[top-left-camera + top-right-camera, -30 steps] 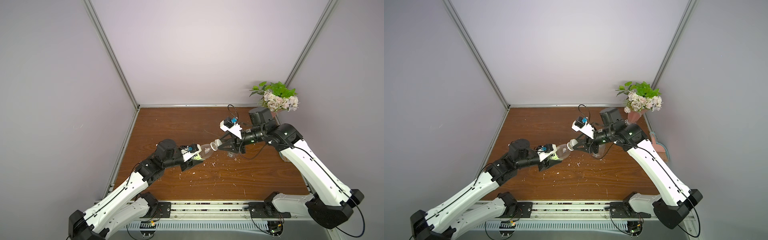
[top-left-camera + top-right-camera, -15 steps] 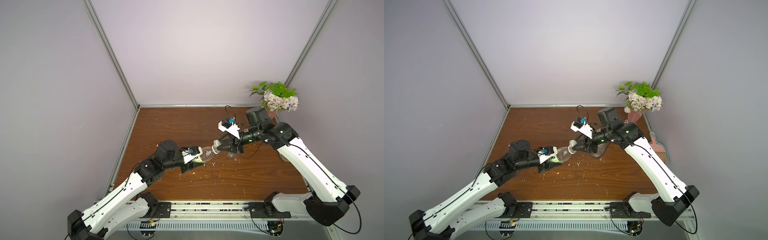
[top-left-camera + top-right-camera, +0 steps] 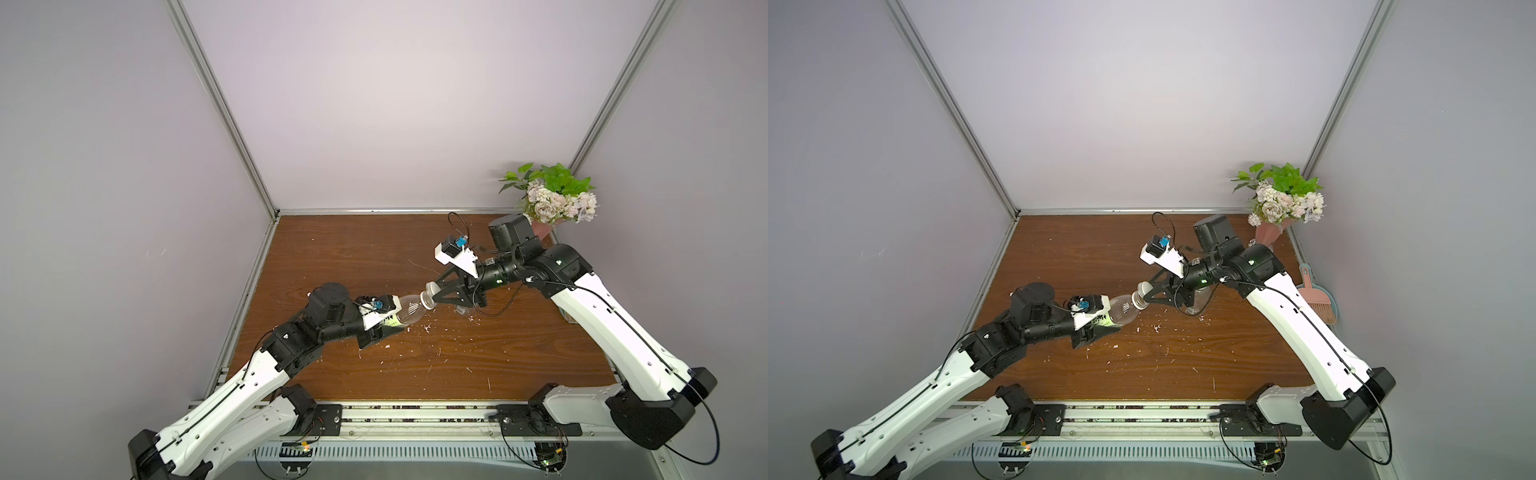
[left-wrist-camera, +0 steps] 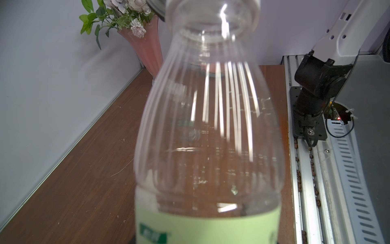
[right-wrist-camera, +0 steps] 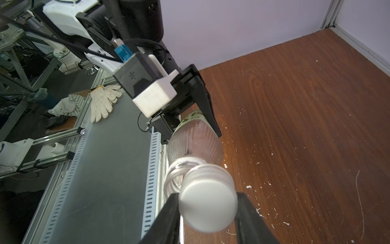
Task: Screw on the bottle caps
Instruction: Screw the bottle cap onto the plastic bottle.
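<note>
Left gripper [image 3: 392, 326] is clamping the labelled bottle [image 3: 409, 313] by its yellow-green label and holding it tilted above the surface [image 3: 374, 257], well apart from the flower vase [image 3: 544, 228], mouth pointing toward the vase. Right gripper [image 5: 207, 201] is pinching one white cap [image 5: 207, 202] between its fingers on the vase side of that mouth. Over the last second both arms have been creeping slowly, with the cap staying at the bottle mouth. In the right wrist view the cap is only partly overlapping the opening and sitting off-centre, so it is probably not threading yet. Likely needing re-centring before any twisting; risk of cross-threading or slipping off.
</note>
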